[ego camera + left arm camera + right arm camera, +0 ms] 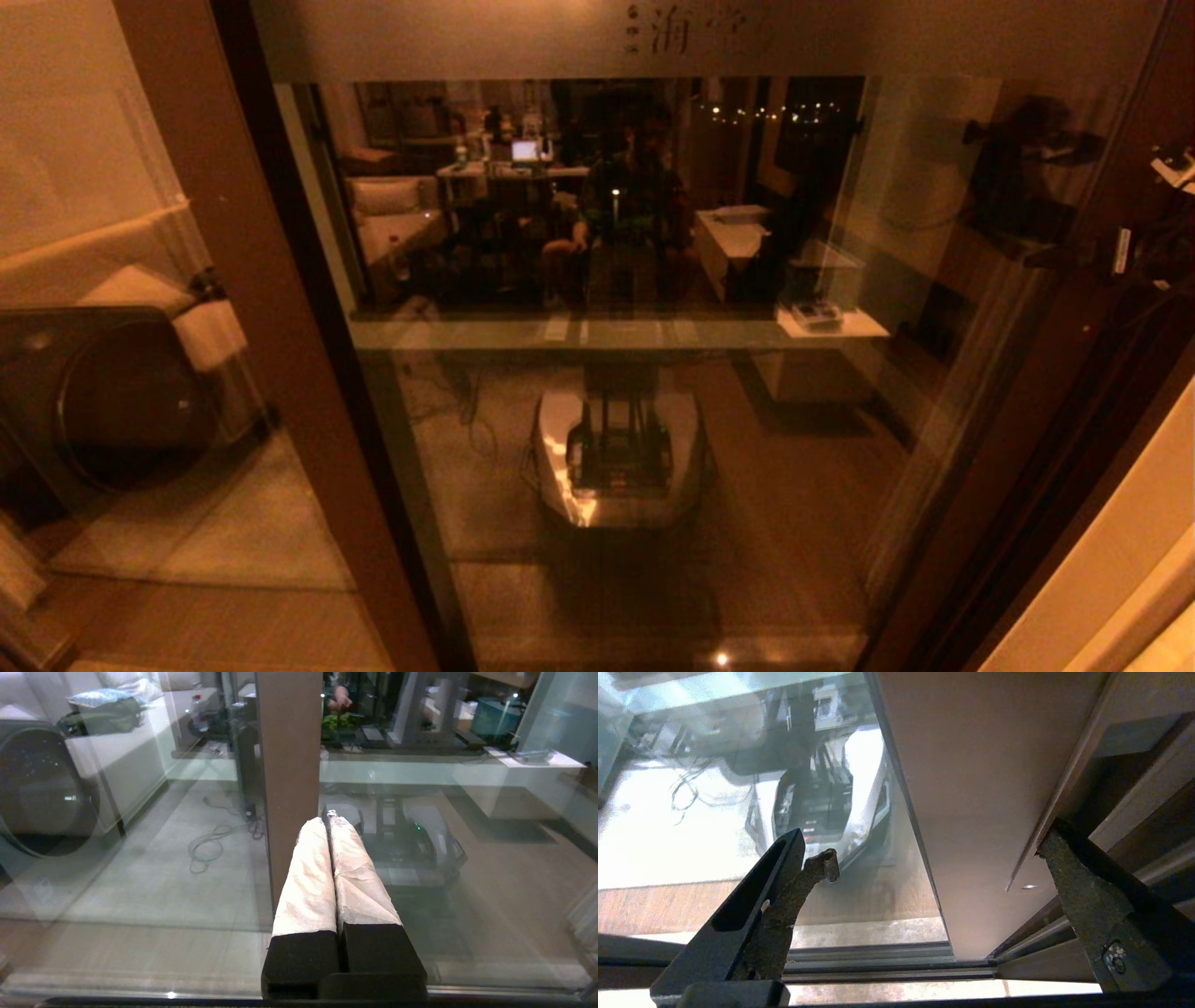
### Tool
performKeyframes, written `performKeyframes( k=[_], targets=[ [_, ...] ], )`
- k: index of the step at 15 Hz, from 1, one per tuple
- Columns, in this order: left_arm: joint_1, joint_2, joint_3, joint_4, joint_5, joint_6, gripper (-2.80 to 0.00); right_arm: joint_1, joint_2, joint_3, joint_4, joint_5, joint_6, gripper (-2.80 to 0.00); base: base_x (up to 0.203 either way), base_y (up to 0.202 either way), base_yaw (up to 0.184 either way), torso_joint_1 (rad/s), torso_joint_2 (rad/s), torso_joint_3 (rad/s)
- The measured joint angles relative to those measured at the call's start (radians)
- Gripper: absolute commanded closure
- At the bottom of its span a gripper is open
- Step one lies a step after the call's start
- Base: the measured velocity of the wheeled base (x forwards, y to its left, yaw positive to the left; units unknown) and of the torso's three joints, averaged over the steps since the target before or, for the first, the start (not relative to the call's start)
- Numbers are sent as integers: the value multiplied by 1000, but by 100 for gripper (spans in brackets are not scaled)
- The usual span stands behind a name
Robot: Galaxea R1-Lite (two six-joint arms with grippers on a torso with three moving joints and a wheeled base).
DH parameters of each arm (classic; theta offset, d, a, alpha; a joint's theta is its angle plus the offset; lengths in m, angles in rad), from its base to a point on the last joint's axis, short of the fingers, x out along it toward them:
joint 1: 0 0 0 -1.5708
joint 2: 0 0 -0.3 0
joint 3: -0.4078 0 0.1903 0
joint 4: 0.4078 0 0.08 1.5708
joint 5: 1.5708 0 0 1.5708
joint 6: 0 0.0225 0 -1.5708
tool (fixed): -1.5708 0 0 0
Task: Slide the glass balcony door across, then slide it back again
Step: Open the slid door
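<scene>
The glass balcony door (635, 373) fills the middle of the head view, with a frosted band (467, 37) on top and a brown stile (1064, 373) on its right. My right gripper (938, 863) is open and straddles that stile (980, 788). One finger (808, 882) is over the glass. The other finger (1069, 872) sits at the stile's outer edge, beside the narrow handle slot (1045, 821) and a small screw (1029, 887). My left gripper (328, 823) is shut on nothing, its taped tips close to a brown stile (289, 756); it does not show in the head view.
Left of the door is another brown-framed glass panel (140, 392), with a washing machine (103, 392) behind it. The floor track (878, 970) runs along the bottom. A pale wall edge (1130, 560) stands at the right. My own base is mirrored in the glass (621, 448).
</scene>
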Motion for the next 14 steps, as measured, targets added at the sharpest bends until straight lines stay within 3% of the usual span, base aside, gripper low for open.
performKeyframes(
  k=[14],
  targets=[
    [0,0,0,0,0,0,0,66,-49,84,-21,-8,-1,-280,0,0,0,0,0,0]
  ],
)
